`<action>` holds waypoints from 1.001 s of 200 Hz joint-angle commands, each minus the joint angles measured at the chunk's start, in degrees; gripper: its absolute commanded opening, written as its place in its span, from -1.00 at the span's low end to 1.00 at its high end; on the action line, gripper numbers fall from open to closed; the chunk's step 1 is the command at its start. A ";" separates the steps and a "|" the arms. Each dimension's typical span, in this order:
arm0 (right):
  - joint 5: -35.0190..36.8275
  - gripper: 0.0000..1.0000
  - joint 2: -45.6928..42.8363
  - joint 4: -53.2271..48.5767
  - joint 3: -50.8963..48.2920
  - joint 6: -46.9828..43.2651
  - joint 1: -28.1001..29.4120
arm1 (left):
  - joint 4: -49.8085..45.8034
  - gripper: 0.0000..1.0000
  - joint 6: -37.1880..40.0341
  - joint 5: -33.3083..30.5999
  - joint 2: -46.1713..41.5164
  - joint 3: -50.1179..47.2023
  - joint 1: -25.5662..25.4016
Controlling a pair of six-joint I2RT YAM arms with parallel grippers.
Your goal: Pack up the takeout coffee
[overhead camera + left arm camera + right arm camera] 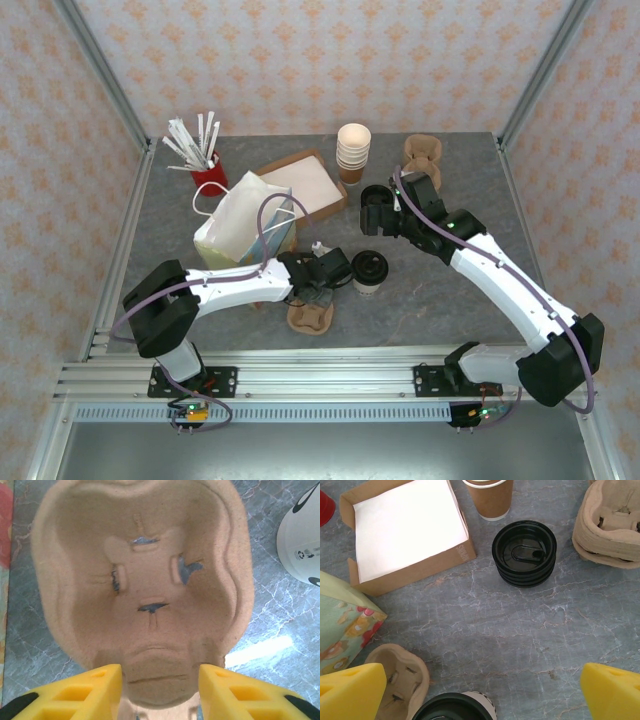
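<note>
Behind and left of the coffee [368, 272], a napkin box [410, 575] bears print too small to read. Left gripper [160, 672], just left of the coffee, has fingers partway apart astride the middle of a pulp carrier [150, 580]; whether they grip it cannot be told. The black-lidded coffee stands on the table [450, 300], with a recycling mark on its side. Right gripper [484, 672], behind the coffee, gapes wide and is empty.

Bright, even light; soft shadows
</note>
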 commanded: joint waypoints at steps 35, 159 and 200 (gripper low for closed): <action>0.28 1.00 -0.01 0.54 0.59 0.72 -0.28 | -2.05 -0.04 -2.17 0.99 0.28 -0.79 0.28; 0.09 1.00 -0.49 0.64 -0.08 0.90 -0.26 | -0.35 -0.06 -6.62 1.91 2.85 -0.45 1.12; 0.17 1.00 -0.35 0.70 -0.14 0.84 -0.26 | 0.01 -0.16 -7.24 2.32 2.81 -0.50 1.09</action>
